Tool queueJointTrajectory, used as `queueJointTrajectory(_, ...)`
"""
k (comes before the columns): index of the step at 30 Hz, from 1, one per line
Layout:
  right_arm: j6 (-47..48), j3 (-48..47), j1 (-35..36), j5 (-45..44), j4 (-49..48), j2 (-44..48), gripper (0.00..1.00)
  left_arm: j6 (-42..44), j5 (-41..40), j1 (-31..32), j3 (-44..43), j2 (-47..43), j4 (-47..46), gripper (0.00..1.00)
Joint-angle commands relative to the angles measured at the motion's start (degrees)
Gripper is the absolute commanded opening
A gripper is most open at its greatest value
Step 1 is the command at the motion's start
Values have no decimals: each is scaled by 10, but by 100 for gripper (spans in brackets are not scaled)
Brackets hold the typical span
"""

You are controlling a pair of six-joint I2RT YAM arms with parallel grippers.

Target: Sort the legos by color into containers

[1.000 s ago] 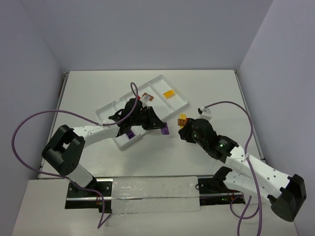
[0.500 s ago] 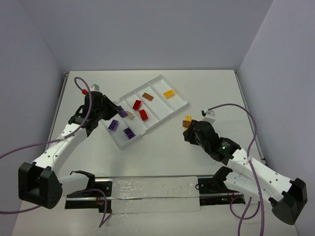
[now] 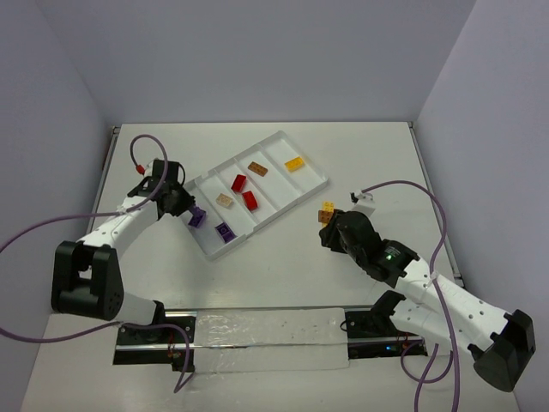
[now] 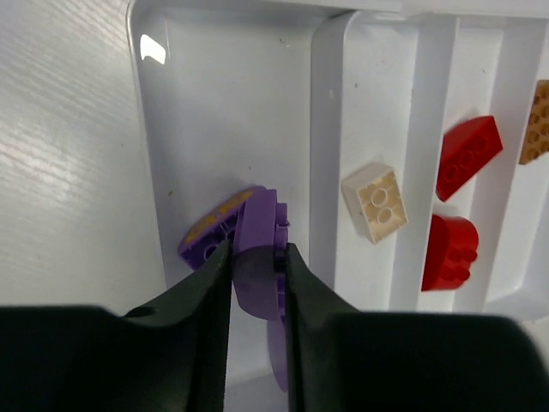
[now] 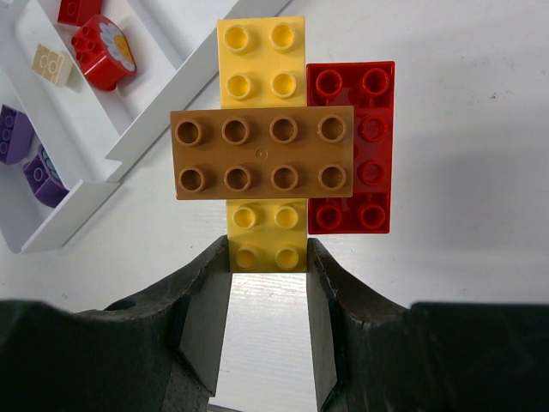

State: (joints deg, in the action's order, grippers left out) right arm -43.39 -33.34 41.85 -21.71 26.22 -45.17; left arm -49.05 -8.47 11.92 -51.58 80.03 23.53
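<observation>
The white tray (image 3: 310, 183) lies tilted at mid-table, its containers running side by side. My left gripper (image 3: 188, 207) hangs over the tray's left end, shut on a purple brick (image 4: 257, 225). Right under it another purple brick (image 4: 206, 239) lies in the outermost container. Inside the tray there are also a purple (image 3: 225, 230), a tan (image 3: 225, 200), two red (image 3: 238, 182) (image 3: 250, 200), a brown-orange (image 3: 257, 168) and a yellow brick (image 3: 295, 163). My right gripper (image 5: 268, 257) is shut on a yellow brick (image 5: 262, 51) joined to a brown (image 5: 262, 153) and a red brick (image 5: 352, 146), just right of the tray.
A clear plastic strip (image 3: 274, 339) lies along the near edge between the arm bases. Purple cables (image 3: 51, 223) loop from both arms over the table. Grey walls close the table in on three sides.
My left arm swung from the tray's middle to its left end, carrying the purple brick it already held. The right gripper with its brick stack shifted only slightly.
</observation>
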Motion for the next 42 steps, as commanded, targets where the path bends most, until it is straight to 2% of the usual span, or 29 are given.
queueJointTrajectory(1, 9, -12, -2, -18, -15, -3, 0, -1, -39, -3, -47, 41, 10, 37)
queueJointTrajectory(2, 9, -13, -3, -18, -15, -3, 0, 2, -33, -3, -49, 44, 9, 46)
queueJointTrajectory(6, 16, -8, -3, -12, -21, -9, 0, 20, 11, -3, -42, 20, -21, 71)
queueJointTrajectory(8, 20, -3, -3, -6, -30, -8, 0, 30, 49, 0, -47, 8, -21, 73)
queueJointTrajectory(10, 20, 4, -3, 5, -42, -7, 0, 37, 63, 7, -54, -20, -15, 73)
queueJointTrajectory(13, 27, 13, -3, 22, -66, -6, 0, 39, 78, 60, -63, -62, -19, 72)
queueJointTrajectory(15, 30, 14, -3, 28, -73, -9, 0, 27, 147, 87, -54, -80, -72, 72)
queueJointTrajectory(16, 32, 13, -3, 30, -76, -14, 0, 20, 178, 123, -47, -79, -106, 72)
queueJointTrajectory(22, 45, 2, -2, 47, -76, -25, 0, -2, 311, 226, -61, -1, -228, 73)
queueJointTrajectory(27, 49, 4, -2, 51, -71, -20, 0, -32, 388, 262, -66, 53, -318, 74)
queueJointTrajectory(34, 53, 2, -2, 54, -73, -26, 0, -50, 389, 318, -113, 125, -339, 60)
queueJointTrajectory(42, 58, 2, -2, 57, -71, -24, 0, -42, 378, 334, -151, 168, -322, 62)
